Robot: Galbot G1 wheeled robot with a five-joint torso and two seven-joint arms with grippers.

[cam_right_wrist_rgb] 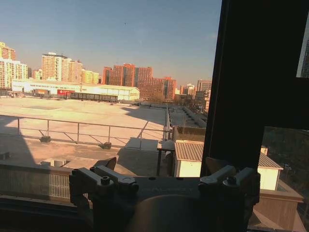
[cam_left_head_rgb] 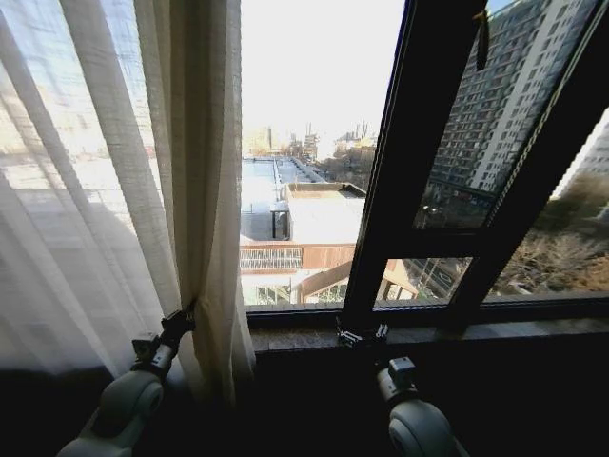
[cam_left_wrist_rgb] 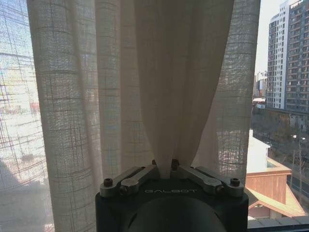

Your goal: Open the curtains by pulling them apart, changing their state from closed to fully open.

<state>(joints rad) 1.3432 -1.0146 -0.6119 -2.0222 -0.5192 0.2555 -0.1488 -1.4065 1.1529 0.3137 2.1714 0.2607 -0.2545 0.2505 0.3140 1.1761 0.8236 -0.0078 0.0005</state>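
Pinching the curtain (cam_left_wrist_rgb: 164, 96), left pincer (cam_left_wrist_rgb: 166, 166) hides its fingertips; right pincer (cam_right_wrist_rgb: 161, 171) gapes wide.

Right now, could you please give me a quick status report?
Left end effector shut on curtain. Right end effector open, at the sill. Glass uncovered right of the curtain.

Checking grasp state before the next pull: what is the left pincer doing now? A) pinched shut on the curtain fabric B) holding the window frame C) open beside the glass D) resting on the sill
A: in the left wrist view the left pincer is closed on a gathered fold of the curtain, and the head view shows that fabric bunched at its tip.
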